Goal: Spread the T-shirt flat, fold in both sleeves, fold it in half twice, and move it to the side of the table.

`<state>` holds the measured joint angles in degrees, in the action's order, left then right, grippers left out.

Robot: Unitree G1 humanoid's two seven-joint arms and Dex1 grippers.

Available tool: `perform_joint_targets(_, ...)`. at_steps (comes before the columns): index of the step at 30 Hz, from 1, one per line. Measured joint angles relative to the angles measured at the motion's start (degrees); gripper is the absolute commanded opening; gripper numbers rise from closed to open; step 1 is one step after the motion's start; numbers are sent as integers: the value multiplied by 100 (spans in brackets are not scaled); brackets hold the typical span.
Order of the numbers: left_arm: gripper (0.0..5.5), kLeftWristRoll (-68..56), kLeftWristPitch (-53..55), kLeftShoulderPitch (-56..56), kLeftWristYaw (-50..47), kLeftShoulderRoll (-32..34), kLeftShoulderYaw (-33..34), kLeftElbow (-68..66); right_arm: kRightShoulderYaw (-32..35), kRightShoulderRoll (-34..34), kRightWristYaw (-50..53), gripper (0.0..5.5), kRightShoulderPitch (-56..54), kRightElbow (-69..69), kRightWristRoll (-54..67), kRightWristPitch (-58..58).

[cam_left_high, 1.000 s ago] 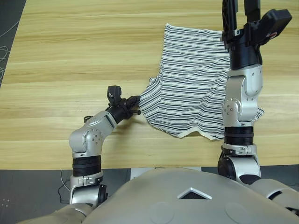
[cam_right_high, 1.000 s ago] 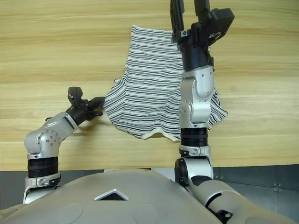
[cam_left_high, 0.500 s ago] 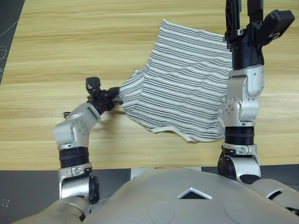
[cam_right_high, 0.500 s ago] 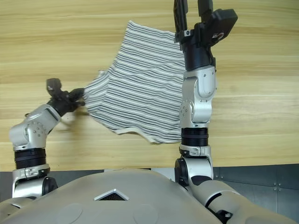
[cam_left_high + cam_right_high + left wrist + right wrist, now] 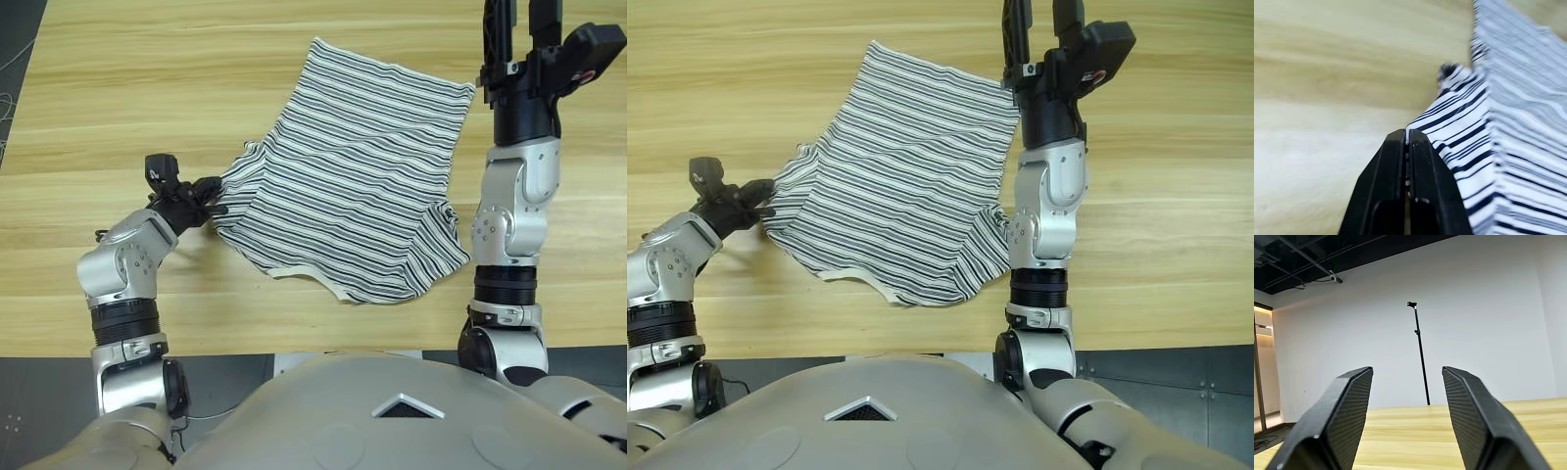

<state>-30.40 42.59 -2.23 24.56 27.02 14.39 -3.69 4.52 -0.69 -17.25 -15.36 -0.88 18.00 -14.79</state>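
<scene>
T-shirt (image 5: 353, 186) farther left — in left pincer (image 5: 216, 198)

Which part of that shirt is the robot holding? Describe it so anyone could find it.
On the wooden table lies a striped T-shirt. Its sleeve on the robot's left is pinched in the black left hand; the other sleeve lies free.

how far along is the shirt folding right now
Early. Nothing is folded yet: the T-shirt lies skewed on the table, partly spread, with the collar smooth along its near edge. In hand: the left gripper is shut on the shirt's left edge, and the right gripper is open, raised off the cloth. Left to do: flatten it, fold both sleeves, halve it twice, move it aside.
</scene>
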Motion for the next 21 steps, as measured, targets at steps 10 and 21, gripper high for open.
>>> perform_joint_targets(10,14,-311,430,-76,-9,-7,191,969,-2,4,12,263,31,-159,-30,-9)
perform_joint_targets(21,14,-357,710,409,221,-111,-587,1999,20,-4,4,263,31,-340,-90,-97)
